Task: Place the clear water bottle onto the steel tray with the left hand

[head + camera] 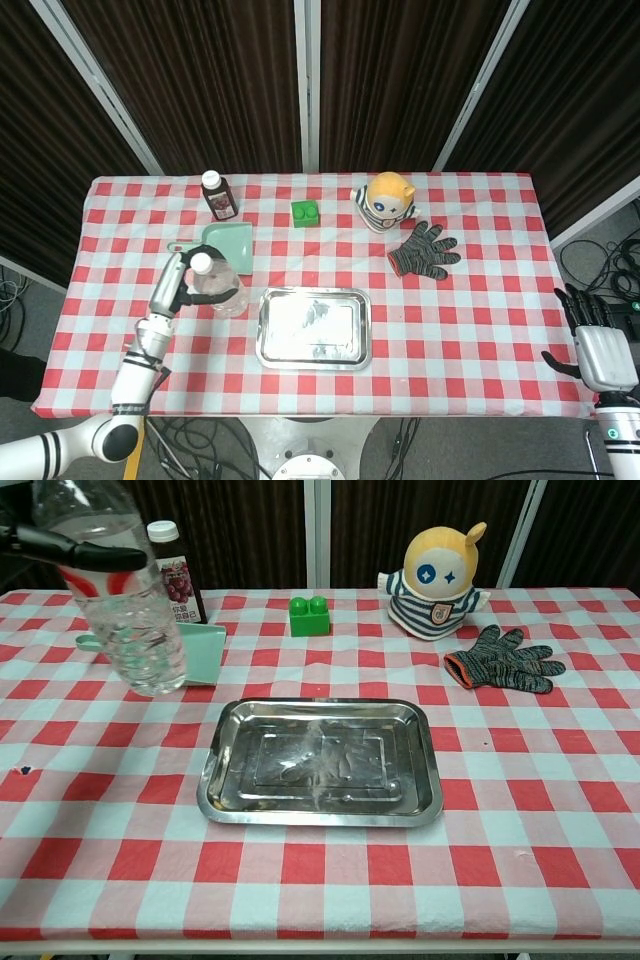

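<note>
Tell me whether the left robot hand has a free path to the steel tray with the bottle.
Probably yes: the left robot hand holds the clear water bottle beside the steel tray, with nothing between.

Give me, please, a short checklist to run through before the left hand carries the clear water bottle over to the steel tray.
1. Grip: left hand holds the clear plastic water bottle near its top: ok.
2. Bottle lifted off the red-checked tablecloth: ok.
3. Rectangular steel tray bare, room to set down: ok.
4. Path to the tray: green plastic dustpan and dark juice bottle lie behind, not between: ok.
5. Right hand off the table's edge, away from the tray: ok.
6. Firmness of grip: cannot tell.
</note>
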You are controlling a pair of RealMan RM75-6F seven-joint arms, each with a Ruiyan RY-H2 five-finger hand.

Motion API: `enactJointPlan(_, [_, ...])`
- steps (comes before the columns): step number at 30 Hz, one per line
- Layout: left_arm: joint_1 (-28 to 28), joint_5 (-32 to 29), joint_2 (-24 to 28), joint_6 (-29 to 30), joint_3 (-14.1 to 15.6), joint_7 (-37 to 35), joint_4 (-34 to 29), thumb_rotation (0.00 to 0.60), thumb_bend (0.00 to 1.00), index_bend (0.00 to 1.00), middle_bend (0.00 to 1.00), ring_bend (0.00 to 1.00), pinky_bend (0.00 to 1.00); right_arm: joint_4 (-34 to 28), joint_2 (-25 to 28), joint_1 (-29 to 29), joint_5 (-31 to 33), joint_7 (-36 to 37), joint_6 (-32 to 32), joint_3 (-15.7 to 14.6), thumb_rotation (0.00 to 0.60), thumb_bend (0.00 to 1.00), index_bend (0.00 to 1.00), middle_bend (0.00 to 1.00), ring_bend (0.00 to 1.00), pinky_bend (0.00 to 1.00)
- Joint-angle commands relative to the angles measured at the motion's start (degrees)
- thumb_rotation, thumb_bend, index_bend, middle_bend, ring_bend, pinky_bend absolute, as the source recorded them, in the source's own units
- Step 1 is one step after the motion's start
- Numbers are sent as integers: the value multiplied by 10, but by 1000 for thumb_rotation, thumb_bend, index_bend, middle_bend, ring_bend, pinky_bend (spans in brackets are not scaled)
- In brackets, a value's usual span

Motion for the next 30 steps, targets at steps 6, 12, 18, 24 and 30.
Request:
enactJointPlan(6, [-4, 10, 23, 17, -20, 11, 16, 600, 206, 588, 645, 531, 576, 2, -1, 1, 2, 2, 0, 2, 600, 101, 0, 0, 0, 0])
enactJointPlan(12, [-3, -27, 48, 3, -41, -8, 31, 600, 209, 587, 645, 532, 576, 3, -2, 2, 3, -1, -4, 1, 600, 101, 0, 0, 0, 0])
enactJointPlan(18, [-31, 26, -1, 21, -19, 39, -1, 600, 209, 583, 641, 531, 576, -2, -2, 0, 0, -6, 4, 1, 600, 101, 0, 0, 0, 0])
enactJointPlan(24, [-5, -29, 63, 25, -47, 36, 30, 600, 209, 583, 641, 531, 574, 0, -2, 1, -4, -1, 2, -1, 600, 101, 0, 0, 0, 0])
enactJointPlan(30, [-24, -1, 18, 18, -17, 42, 5, 600, 210, 583, 641, 531, 573, 2, -4, 1, -4, -5, 2, -2, 600, 101, 0, 0, 0, 0])
